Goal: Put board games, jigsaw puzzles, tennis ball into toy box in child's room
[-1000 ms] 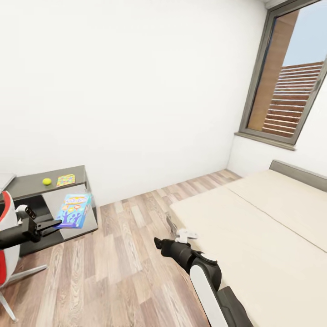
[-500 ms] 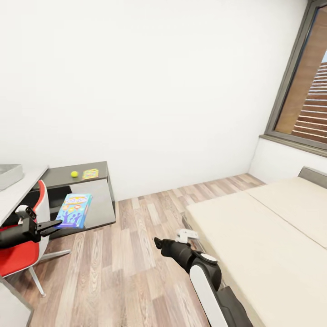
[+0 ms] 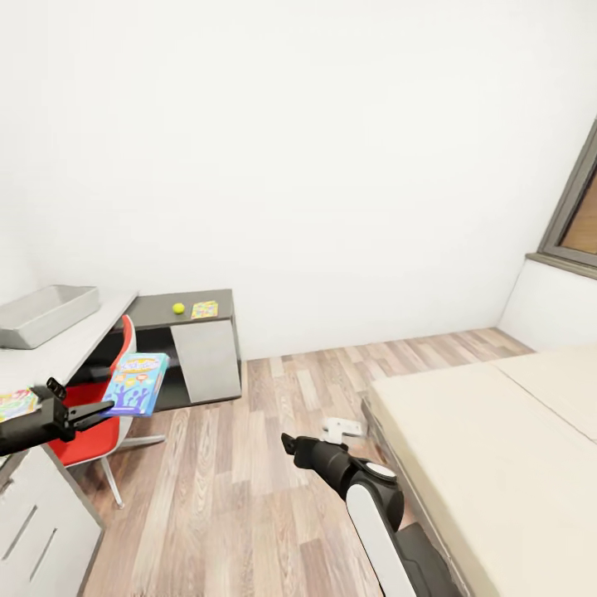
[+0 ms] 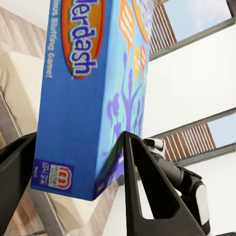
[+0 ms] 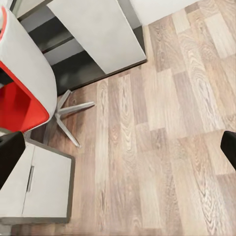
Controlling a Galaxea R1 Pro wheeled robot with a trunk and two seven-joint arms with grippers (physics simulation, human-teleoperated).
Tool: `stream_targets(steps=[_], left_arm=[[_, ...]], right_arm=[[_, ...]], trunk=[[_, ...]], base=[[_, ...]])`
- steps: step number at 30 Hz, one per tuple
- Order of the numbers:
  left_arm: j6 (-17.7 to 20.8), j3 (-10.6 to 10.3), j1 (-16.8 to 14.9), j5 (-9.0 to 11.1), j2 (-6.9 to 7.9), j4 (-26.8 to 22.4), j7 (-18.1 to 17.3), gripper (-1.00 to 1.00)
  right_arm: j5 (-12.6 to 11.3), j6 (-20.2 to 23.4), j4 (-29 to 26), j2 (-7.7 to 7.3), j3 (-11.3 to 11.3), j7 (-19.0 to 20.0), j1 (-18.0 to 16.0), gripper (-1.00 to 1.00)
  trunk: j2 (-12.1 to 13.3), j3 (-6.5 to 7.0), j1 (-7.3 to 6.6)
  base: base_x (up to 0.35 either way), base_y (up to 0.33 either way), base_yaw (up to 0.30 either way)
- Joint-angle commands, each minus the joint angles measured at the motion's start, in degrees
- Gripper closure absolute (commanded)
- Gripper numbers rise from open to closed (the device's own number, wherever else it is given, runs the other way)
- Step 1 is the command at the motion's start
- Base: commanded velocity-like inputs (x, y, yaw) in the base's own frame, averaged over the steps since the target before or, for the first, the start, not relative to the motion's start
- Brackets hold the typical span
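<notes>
The right gripper is held low over the wood floor, its fingers seen wide apart in the right wrist view. At the left, the left gripper is clamped on a blue board game, carried above a red chair. Farther left, the toy box rests on the pale table. On the far dark section, a tennis ball lies just beside a jigsaw puzzle. The bed is at the right.
</notes>
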Motion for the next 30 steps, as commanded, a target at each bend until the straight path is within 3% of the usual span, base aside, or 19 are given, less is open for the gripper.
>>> stream_targets(steps=[1, 6, 16, 30], left_arm=[[0.5, -0.1, -0.1, 0.2, 0.03, 0.0, -0.2, 1.0], [-1.0, 0.0, -0.1, 0.2, 0.02, -0.2, -0.2, 1.0], [-2.1, 0.0, -0.1, 0.2, 0.02, -0.2, -0.2, 1.0], [-2.1, 0.0, -0.1, 0.2, -0.05, -0.2, -0.2, 1.0]], right_arm=[[-0.6, 0.1, -0.1, 0.0, 0.0, -0.6, -0.1, -1.0], [-0.5, -0.1, -0.1, 0.0, 0.0, -0.5, -0.1, -1.0], [-0.5, -0.2, -0.1, 0.0, 0.0, -0.5, 0.0, -1.0], [-0.5, -0.1, -0.1, 0.0, 0.1, -0.5, -0.1, -1.0]], trunk=[[-0.1, -0.13, 0.04], [-0.1, -0.15, 0.04], [-0.1, -0.12, 0.04], [-0.1, 0.47, 0.04]], base=[[0.0, 0.0, 0.284], [0.12, 0.0, 0.211], [0.304, -0.002, 0.043], [0.314, -0.1, 0.226]])
